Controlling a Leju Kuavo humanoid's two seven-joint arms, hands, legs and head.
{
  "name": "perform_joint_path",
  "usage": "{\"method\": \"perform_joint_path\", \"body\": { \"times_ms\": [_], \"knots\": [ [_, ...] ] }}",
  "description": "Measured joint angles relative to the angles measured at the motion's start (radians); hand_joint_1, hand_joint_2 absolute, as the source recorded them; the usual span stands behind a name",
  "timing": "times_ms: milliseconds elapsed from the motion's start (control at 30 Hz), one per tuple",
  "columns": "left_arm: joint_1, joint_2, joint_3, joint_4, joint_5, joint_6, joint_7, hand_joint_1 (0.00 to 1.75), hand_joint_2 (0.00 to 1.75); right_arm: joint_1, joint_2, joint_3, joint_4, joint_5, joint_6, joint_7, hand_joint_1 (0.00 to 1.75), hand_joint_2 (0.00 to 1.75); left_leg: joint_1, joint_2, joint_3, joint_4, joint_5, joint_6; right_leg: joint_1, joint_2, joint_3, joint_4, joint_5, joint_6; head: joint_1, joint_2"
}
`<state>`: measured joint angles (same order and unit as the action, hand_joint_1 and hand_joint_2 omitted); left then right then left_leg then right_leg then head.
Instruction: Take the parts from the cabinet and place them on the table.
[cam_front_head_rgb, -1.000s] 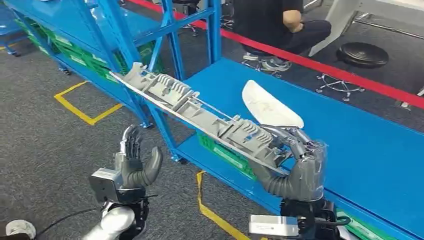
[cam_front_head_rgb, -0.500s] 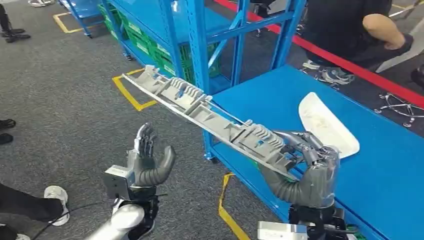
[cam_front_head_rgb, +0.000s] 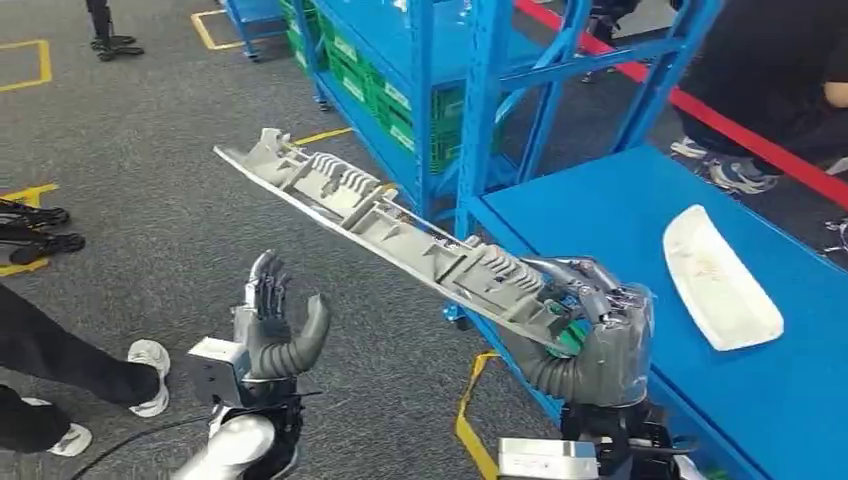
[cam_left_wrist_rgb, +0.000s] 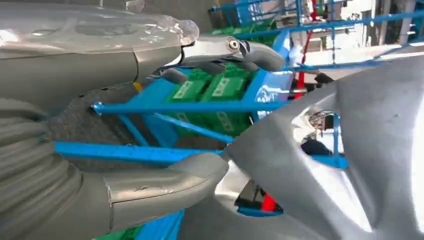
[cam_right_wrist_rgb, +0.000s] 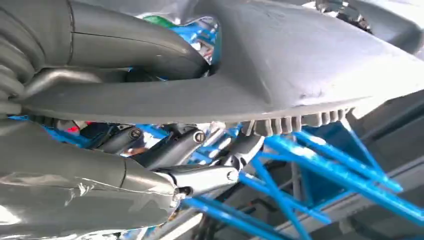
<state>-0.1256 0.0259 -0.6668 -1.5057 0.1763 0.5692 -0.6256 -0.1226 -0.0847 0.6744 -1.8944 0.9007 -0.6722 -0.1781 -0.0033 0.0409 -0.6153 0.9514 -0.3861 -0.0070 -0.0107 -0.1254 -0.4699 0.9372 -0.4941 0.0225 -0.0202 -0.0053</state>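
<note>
The right robot hand gripped a long grey ribbed part by one end, its fingers wrapped over the top edge and its thumb beneath. From that grip the part's long axis ran up and away to the robot's left, so nearly its whole length hung out over the floor, unsupported, and not over the blue bench. The bench lay on the other side of the right robot hand, to its right and just ahead, with the near edge close beside the wrist. A white part already rested on the bench, further right of the hand and well apart from it.

The left robot hand was empty, fingers spread and pointing upward, palm turned inward. It sat below the part's free end, apart from it, and touched nothing.

To set the part down, I judged that the free end would have to swing rightward over the bench, since the held end was the only portion near it. The right hand was the one placed to do this; the left was far from the bench.
</note>
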Motion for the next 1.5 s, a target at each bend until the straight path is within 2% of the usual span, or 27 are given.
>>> {"method": "perform_joint_path", "body": {
  "times_ms": [33, 67, 133, 200, 267, 333, 367, 400, 533, 600, 633, 700, 733, 767, 833, 867, 900, 1033, 1067, 1133, 1200, 1233, 1267, 1333, 1367, 1400, 1500],
  "knots": [
    [0.0, 0.0, 0.0, 0.0, -0.001, 0.003, 0.001, 0.0, 1.75, 0.0, 0.0, 0.0, 0.0, 0.0, 0.0, 0.0, 1.75, 1.75, 0.009, -0.012, 0.007, -0.007, 0.003, 0.007, -0.002, -0.003, 0.002, 0.0, -0.007, 0.007, -0.002, 0.0],
    [0.001, -0.001, 0.0, 0.0, -0.003, 0.004, 0.002, 0.0, 1.75, 0.001, 0.0, 0.0, 0.0, 0.0, 0.0, 0.001, 1.75, 1.75, 0.012, -0.024, 0.011, -0.01, 0.003, 0.013, -0.007, 0.05, -0.01, 0.027, -0.031, 0.009, 0.007, 0.0],
    [-0.002, -0.002, -0.001, 0.0, -0.003, 0.004, 0.004, 0.0, 1.75, 0.001, 0.0, 0.0, 0.0, 0.0, 0.0, 0.0, 1.75, 1.75, 0.012, -0.045, 0.013, -0.01, 0.002, 0.024, -0.008, 0.109, -0.08, 0.183, -0.107, 0.007, 0.024, 0.0],
    [-0.001, -0.002, -0.003, 0.002, -0.003, 0.004, 0.004, 0.0, 1.75, 0.005, 0.0, 0.0, 0.002, -0.001, 0.0, 0.0, 1.75, 1.75, 0.008, -0.073, 0.014, -0.01, 0.001, 0.026, -0.006, 0.122, -0.167, 0.341, -0.155, 0.009, 0.035, 0.0],
    [-0.001, -0.002, -0.003, 0.003, -0.003, 0.004, 0.004, 0.0, 1.75, 0.009, -0.001, 0.0, 0.002, -0.003, 0.0, 0.0, 1.75, 1.75, 0.005, -0.105, 0.017, -0.008, 0.0, 0.026, -0.006, 0.124, -0.173, 0.315, -0.106, 0.003, 0.041, 0.0],
    [-0.002, -0.003, -0.003, 0.003, -0.003, 0.004, 0.004, 0.0, 1.75, 0.008, -0.001, -0.001, 0.002, -0.005, 0.0, -0.002, 1.75, 1.75, 0.005, -0.135, 0.023, -0.007, -0.001, 0.024, -0.006, 0.146, -0.108, 0.147, 0.002, -0.009, 0.047, 0.0],
    [-0.003, -0.004, -0.003, 0.003, -0.004, 0.004, 0.004, 0.0, 1.75, 0.008, -0.001, -0.001, 0.002, -0.005, 0.0, -0.003, 1.75, 1.75, 0.008, -0.145, 0.022, -0.007, -0.002, 0.023, -0.007, 0.205, -0.076, 0.058, 0.043, -0.016, 0.051, 0.0],
    [-0.005, -0.005, -0.004, 0.003, -0.003, 0.004, 0.004, 0.0, 1.75, 0.009, -0.001, -0.002, 0.003, -0.005, 0.0, -0.005, 1.75, 1.75, 0.001, -0.158, 0.016, -0.002, -0.002, 0.018, -0.012, 0.242, -0.072, 0.038, 0.035, -0.019, 0.045, 0.0],
    [-0.008, -0.007, -0.005, 0.008, -0.003, 0.003, 0.0, 0.0, 1.75, 0.011, -0.001, -0.004, 0.003, -0.005, 0.0, -0.008, 1.75, 1.75, 0.013, -0.211, 0.001, -0.01, 0.015, -0.012, -0.005, 0.198, -0.046, 0.01, 0.037, -0.025, 0.05, 0.0],
    [-0.016, -0.007, -0.005, 0.01, -0.002, 0.003, -0.002, 0.0, 1.75, 0.011, 0.0, -0.005, 0.003, -0.005, 0.0, -0.009, 1.75, 1.75, 0.004, -0.106, -0.028, 0.06, -0.032, -0.016, -0.011, 0.163, -0.034, -0.006, 0.045, -0.033, 0.027, 0.0],
    [-0.023, -0.008, -0.006, 0.011, -0.002, -0.002, -0.003, 0.0, 1.75, 0.012, -0.001, -0.006, 0.003, -0.006, 0.0, -0.009, 1.75, 1.75, 0.006, -0.076, -0.072, 0.141, -0.073, -0.02, -0.008, 0.145, -0.034, -0.006, 0.044, -0.034, 0.019, 0.0],
    [-0.024, -0.011, -0.008, 0.018, -0.001, -0.006, -0.003, 0.0, 1.75, 0.014, -0.001, -0.01, 0.004, -0.012, 0.0, -0.008, 1.75, 1.75, 0.012, -0.055, -0.151, 0.291, -0.129, -0.026, -0.005, 0.113, -0.035, -0.006, 0.042, -0.037, 0.016, 0.0],
    [-0.023, -0.011, -0.008, 0.021, 0.001, -0.008, -0.003, 0.0, 1.75, 0.017, -0.002, -0.011, 0.005, -0.016, 0.0, -0.007, 1.75, 1.75, 0.014, -0.051, -0.168, 0.321, -0.13, -0.028, -0.005, 0.097, -0.036, -0.005, 0.041, -0.037, 0.013, 0.0],
    [-0.023, -0.011, -0.008, 0.024, 0.001, -0.009, -0.003, 0.0, 1.75, 0.018, -0.002, -0.011, 0.005, -0.018, 0.0, -0.007, 1.75, 1.75, 0.016, -0.047, -0.155, 0.292, -0.104, -0.031, -0.006, 0.082, -0.035, -0.005, 0.04, -0.035, 0.009, 0.0],
    [-0.025, -0.012, -0.008, 0.026, 0.002, -0.009, -0.003, 0.0, 1.75, 0.018, -0.002, -0.011, 0.005, -0.017, 0.0, -0.008, 1.75, 1.75, 0.02, -0.027, -0.06, 0.118, -0.022, -0.03, -0.007, 0.058, -0.03, -0.005, 0.035, -0.03, -0.001, 0.0],
    [-0.027, -0.012, -0.008, 0.027, 0.002, -0.009, -0.003, 0.0, 1.75, 0.018, -0.002, -0.011, 0.005, -0.017, 0.0, -0.008, 1.75, 1.75, 0.019, 0.012, -0.001, 0.02, 0.01, -0.028, -0.006, 0.048, -0.025, -0.004, 0.03, -0.023, -0.006, 0.0],
    [-0.031, -0.013, -0.008, 0.027, 0.002, -0.009, -0.003, 0.0, 1.75, 0.019, -0.002, -0.011, 0.005, -0.017, 0.0, -0.008, 1.75, 1.75, 0.011, 0.036, 0.012, -0.005, 0.0, -0.022, 0.001, 0.04, -0.026, -0.004, 0.026, -0.017, -0.01, 0.0],
    [-0.034, -0.018, -0.009, 0.03, 0.002, -0.012, -0.004, 0.0, 1.75, 0.018, -0.002, -0.011, 0.005, -0.017, 0.0, -0.008, 1.75, 1.75, 0.005, -0.012, 0.005, -0.007, 0.003, 0.007, 0.0, 0.007, -0.013, -0.005, 0.015, 0.005, 0.005, 0.0],
    [-0.034, -0.019, -0.01, 0.032, 0.003, -0.013, -0.005, 0.0, 1.75, 0.017, -0.002, -0.012, 0.005, -0.018, 0.0, -0.008, 1.75, 1.75, 0.013, -0.021, 0.011, -0.013, 0.005, 0.013, -0.008, 0.037, -0.024, 0.006, 0.001, 0.011, 0.005, 0.0],
    [-0.042, -0.02, -0.011, 0.036, 0.005, -0.016, -0.01, 0.0, 1.75, 0.017, -0.003, -0.014, 0.005, -0.021, 0.0, -0.008, 1.75, 1.75, 0.011, -0.04, 0.013, -0.013, 0.003, 0.026, -0.009, 0.101, -0.075, 0.132, -0.071, 0.01, 0.021, 0.0],
    [-0.043, -0.021, -0.013, 0.039, 0.006, -0.02, -0.013, 0.0, 1.75, 0.018, -0.003, -0.018, 0.005, -0.021, 0.0, -0.008, 1.75, 1.75, 0.007, -0.064, 0.015, -0.012, 0.002, 0.029, -0.006, 0.121, -0.165, 0.31, -0.135, 0.012, 0.036, 0.0],
    [-0.043, -0.021, -0.016, 0.042, 0.007, -0.021, -0.013, 0.0, 1.75, 0.02, -0.004, -0.019, 0.006, -0.021, 0.0, -0.007, 1.75, 1.75, 0.004, -0.078, 0.015, -0.012, 0.002, 0.03, -0.006, 0.122, -0.193, 0.354, -0.136, 0.01, 0.04, 0.0],
    [-0.043, -0.021, -0.018, 0.045, 0.008, -0.022, -0.014, 0.0, 1.75, 0.02, -0.006, -0.019, 0.007, -0.022, 0.0, -0.007, 1.75, 1.75, 0.003, -0.094, 0.017, -0.011, 0.002, 0.03, -0.006, 0.123, -0.196, 0.341, -0.111, 0.007, 0.041, 0.0],
    [-0.045, -0.021, -0.019, 0.05, 0.013, -0.022, -0.017, 0.0, 1.75, 0.017, -0.008, -0.019, 0.007, -0.032, 0.0, -0.008, 1.75, 1.75, 0.002, -0.128, 0.023, -0.009, 0.001, 0.029, -0.006, 0.136, -0.137, 0.188, -0.009, -0.004, 0.045, 0.0],
    [-0.045, -0.021, -0.019, 0.051, 0.013, -0.022, -0.018, 0.0, 1.75, 0.016, -0.008, -0.019, 0.007, -0.037, 0.0, -0.008, 1.75, 1.75, 0.002, -0.14, 0.025, -0.008, 0.0, 0.027, -0.005, 0.17, -0.099, 0.094, 0.042, -0.01, 0.048, 0.0],
    [-0.047, -0.021, -0.019, 0.052, 0.013, -0.022, -0.018, 0.0, 1.75, 0.015, -0.008, -0.019, 0.007, -0.038, 0.0, -0.008, 1.75, 1.75, 0.003, -0.152, 0.023, -0.008, 0.0, 0.025, -0.01, 0.236, -0.077, 0.046, 0.046, -0.018, 0.048, 0.0],
    [-0.049, -0.022, -0.02, 0.054, 0.014, -0.02, -0.019, 0.0, 1.75, 0.009, -0.008, -0.019, 0.007, -0.039, 0.0, -0.008, 1.75, 1.75, 0.013, -0.19, 0.006, -0.008, 0.009, 0.006, -0.004, 0.212, -0.057, 0.02, 0.038, -0.018, 0.052, 0.0]
  ]
}}
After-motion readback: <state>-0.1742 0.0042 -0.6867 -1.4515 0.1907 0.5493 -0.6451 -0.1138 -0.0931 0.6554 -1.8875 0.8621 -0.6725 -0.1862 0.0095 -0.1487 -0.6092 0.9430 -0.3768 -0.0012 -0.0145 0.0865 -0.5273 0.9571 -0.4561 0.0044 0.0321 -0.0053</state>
